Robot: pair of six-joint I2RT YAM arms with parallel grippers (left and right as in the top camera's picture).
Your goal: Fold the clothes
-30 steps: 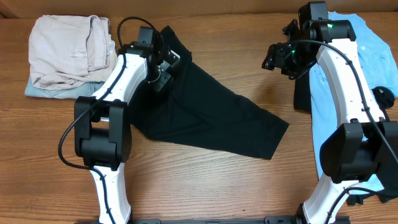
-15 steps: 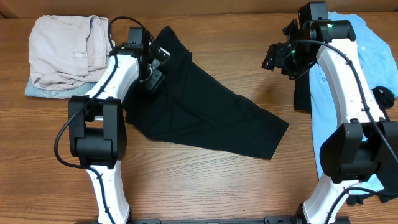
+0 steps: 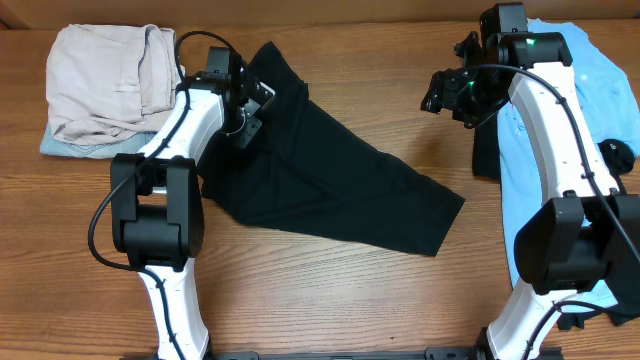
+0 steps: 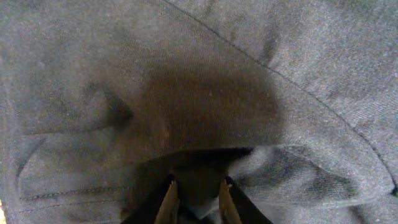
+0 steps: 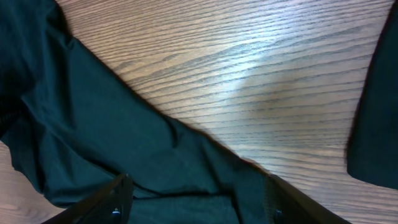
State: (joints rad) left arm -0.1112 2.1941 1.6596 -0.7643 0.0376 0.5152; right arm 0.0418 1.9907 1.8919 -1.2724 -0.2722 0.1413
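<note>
Garment: black garment [image 3: 330, 180] lies spread on the bench [image 3: 400, 300], running on a slant from its upper-left end to a squared lower-right end.
Left end effector: the left end effector [image 3: 248, 112] sits on the black garment's upper-left part. Its jaws are narrow and its fingertips [image 4: 169, 202] are closing on a raised fold of the dark cloth.
Right end effector: the right end effector [image 3: 445, 95] hangs off the black garment's upper-right side, above bare wood. Its jaws are spread wide with nothing between them.
Other clothes: a beige folded pile [image 3: 110, 75] lies to the left of the black garment. A light blue garment [image 3: 600, 80] lies far to its right.
Hidden: the left arm covers the black garment's left edge. The right arm covers much of the light blue garment, which is also cut off by the frame. A dark cloth [image 3: 487, 150] beside it is too obscured to identify.
Hard to make out: what the pale layer [image 3: 70, 145] under the beige folded pile is.
</note>
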